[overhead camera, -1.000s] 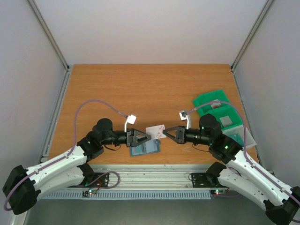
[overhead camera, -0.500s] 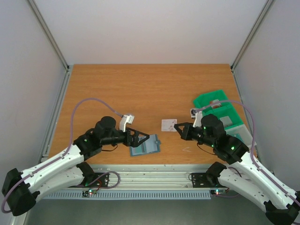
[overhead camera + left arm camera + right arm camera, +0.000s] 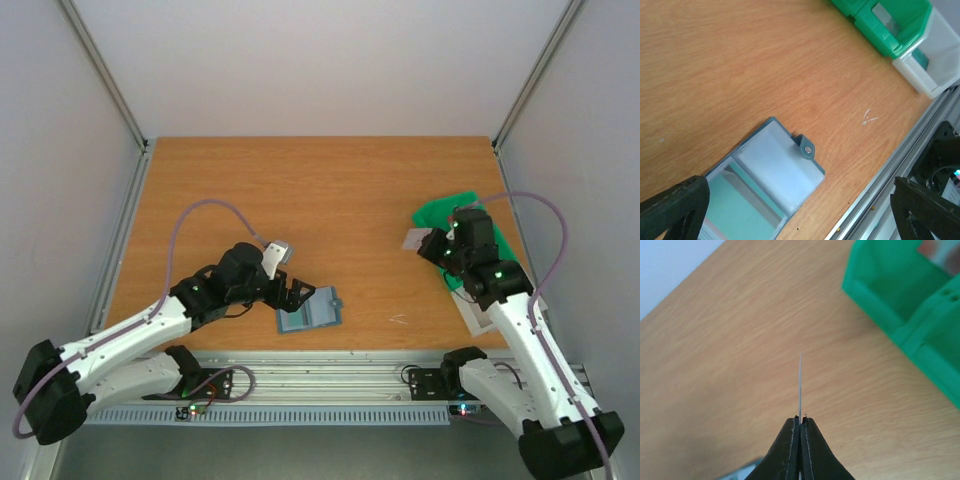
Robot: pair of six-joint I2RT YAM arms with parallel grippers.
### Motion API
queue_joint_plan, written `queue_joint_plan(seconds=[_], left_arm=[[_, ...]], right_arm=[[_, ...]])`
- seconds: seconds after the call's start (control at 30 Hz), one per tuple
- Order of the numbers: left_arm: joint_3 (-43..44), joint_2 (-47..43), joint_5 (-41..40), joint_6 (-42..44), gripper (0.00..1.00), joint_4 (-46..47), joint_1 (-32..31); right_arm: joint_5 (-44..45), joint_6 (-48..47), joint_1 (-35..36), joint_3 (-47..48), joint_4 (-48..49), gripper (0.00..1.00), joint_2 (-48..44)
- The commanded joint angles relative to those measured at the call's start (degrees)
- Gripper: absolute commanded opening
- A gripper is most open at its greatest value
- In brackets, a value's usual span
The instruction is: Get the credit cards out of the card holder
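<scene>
Credit card [image 3: 415, 239] mid-right, clamped by its edge in the right tool [image 3: 800, 421]. Slim bite, could slip before the green bin [image 3: 440, 212]; left tool [image 3: 298, 296] gapes above the card holder [image 3: 312, 316].

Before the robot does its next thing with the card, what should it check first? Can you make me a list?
1. Grip: the right gripper is shut on the card: ok.
2. Spot: the card is over the green bin, probably where it goes: not ok, it hangs over the bare table beside the bin.
3. The left gripper is open: ok.
4. The card holder lies spread open on the table: ok.
5. More cards are left inside the card holder: cannot tell.
</scene>
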Motion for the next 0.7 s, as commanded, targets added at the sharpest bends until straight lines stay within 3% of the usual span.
queue_joint_plan(seconds=[0.0,0.33,0.67], left_arm=[[3.04,3.61,2.48,4.33,0.99,2.71,0.08],[2.95,4.85,3.81,4.37,0.99,2.34,0.20],[2.08,4.72,5.91,2.55,0.99,3.74,0.17]], right_arm=[[-6.95,-2.98,-11.48,2.54,-1.49,0.01,2.10],[0.26,-0.45,-29.36,1.14,0.88,0.01,4.07],[8.04,0.33,-34.46,-1.77,7.99,0.01,6.55]])
